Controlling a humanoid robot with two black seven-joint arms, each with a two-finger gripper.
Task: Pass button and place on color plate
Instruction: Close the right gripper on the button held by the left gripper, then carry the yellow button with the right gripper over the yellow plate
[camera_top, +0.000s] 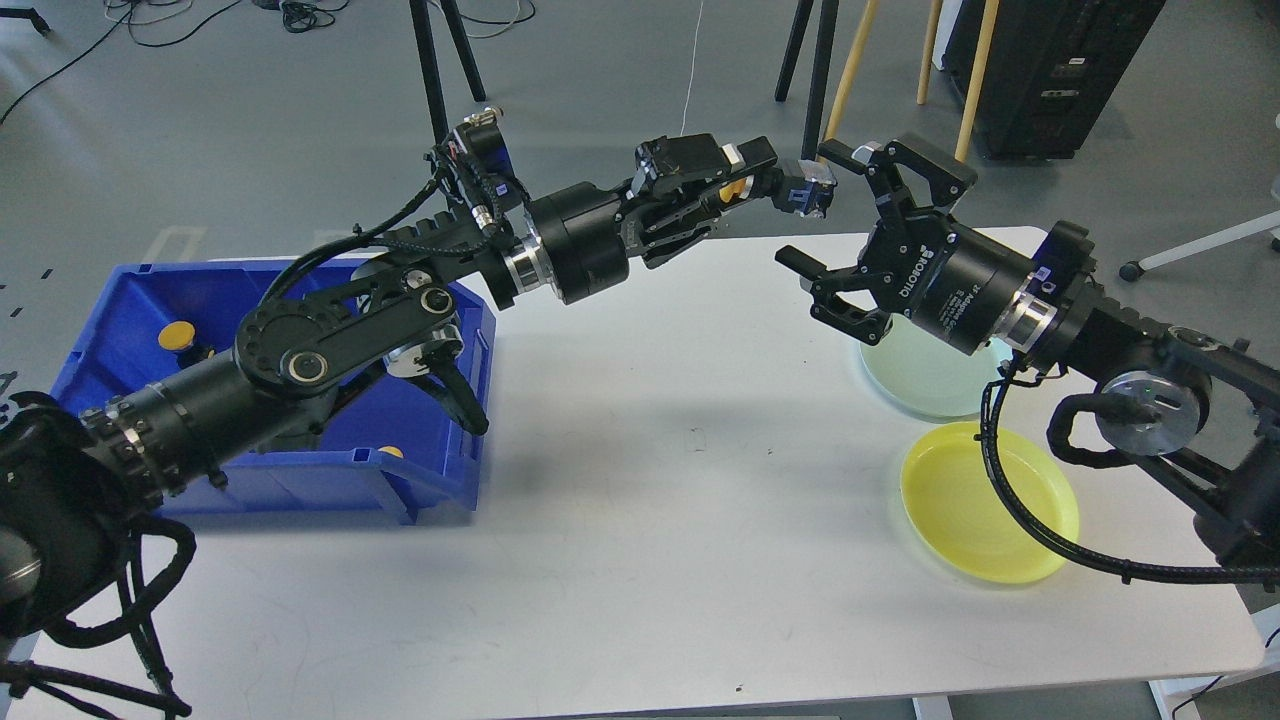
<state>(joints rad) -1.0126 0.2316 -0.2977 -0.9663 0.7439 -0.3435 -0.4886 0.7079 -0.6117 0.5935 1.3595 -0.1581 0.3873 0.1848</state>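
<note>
Fingers of our left gripper (770, 185) pinch a small rounded orange button (735, 188), closed on it above the far edge of the smooth white counter (640, 520). Just to its right, our right gripper (815, 210) is spread wide, holding nothing. Below that gripper lie two round glossy plates, pale green plate (925, 385) and yellow plate (985, 510). To the left of our left gripper sits a blue plastic bin (300, 490).

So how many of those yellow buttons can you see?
3: one yellow button in the left gripper, one at the blue bin's back left, one near its front. The arm may hide more.
</note>
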